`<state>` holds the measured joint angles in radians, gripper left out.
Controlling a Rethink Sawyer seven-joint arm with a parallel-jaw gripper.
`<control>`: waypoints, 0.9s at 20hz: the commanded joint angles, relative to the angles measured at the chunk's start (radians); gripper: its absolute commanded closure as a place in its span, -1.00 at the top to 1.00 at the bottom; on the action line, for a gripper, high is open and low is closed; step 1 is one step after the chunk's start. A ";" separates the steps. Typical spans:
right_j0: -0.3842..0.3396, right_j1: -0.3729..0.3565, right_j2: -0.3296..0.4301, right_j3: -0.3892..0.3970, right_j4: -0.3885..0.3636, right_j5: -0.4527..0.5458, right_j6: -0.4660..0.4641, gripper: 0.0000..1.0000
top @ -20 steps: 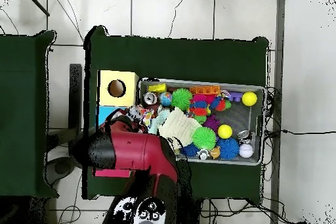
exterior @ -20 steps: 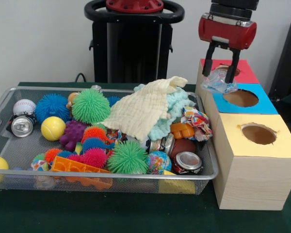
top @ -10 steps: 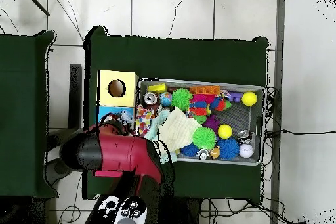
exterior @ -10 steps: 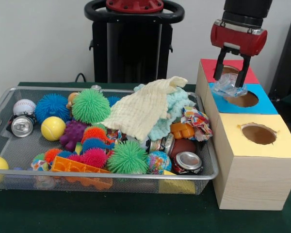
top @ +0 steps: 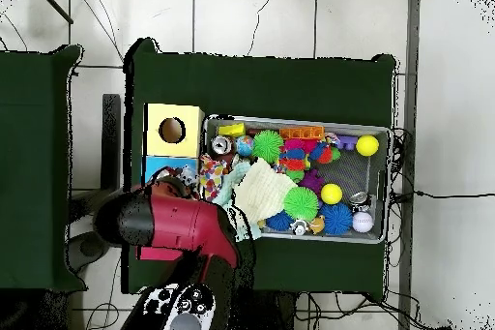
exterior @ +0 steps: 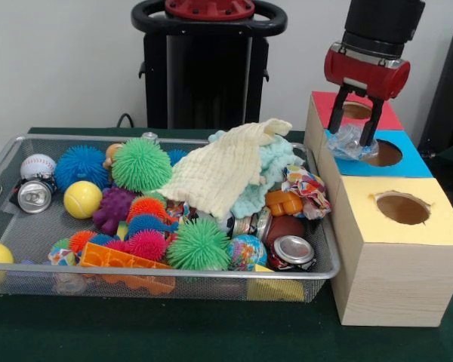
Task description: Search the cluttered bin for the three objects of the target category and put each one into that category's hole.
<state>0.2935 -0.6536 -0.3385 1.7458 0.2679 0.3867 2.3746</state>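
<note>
At the upper right of the front view the gripper (exterior: pixel 353 140) hangs over the blue box (exterior: pixel 408 161), its two dark fingers closed around a crumpled clear plastic piece (exterior: pixel 344 142), which looks like a squashed bottle or wrapper; I can't tell which from here. The plastic sits at the left rim of the blue box's hole (exterior: pixel 382 153), partly over the box's left edge and not squarely above the opening.

From where I stand, the job now is the drop, and doing it well seems to mean getting the plastic centred over that hole before letting go. Released where it hangs, I'd guess it could catch on the rim or slide off toward the wire bin (exterior: pixel 211 282). A small shift toward the right of the frame, then a slight lowering so the crumpled bulk starts into the opening, would make the release safer. Light plastic tends to cling to fingers, so a wide, clean opening of the jaws would help.

In the overhead view the red arm (top: pixel 169 225) covers the lower part of the boxes, so the alignment can't be checked there. The rest of the bin's clutter, the cream cloth (exterior: pixel 219 170) and spiky balls, lies untouched at centre frame.
</note>
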 commanded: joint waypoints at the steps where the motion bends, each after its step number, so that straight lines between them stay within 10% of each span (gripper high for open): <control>1: -0.002 0.062 0.005 -0.026 0.060 -0.033 0.235 -1.00; 18: 0.070 0.066 -0.034 -0.031 0.131 0.009 0.248 -1.00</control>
<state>0.3537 -0.6296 -0.3945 1.7432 0.3461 0.3865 2.3746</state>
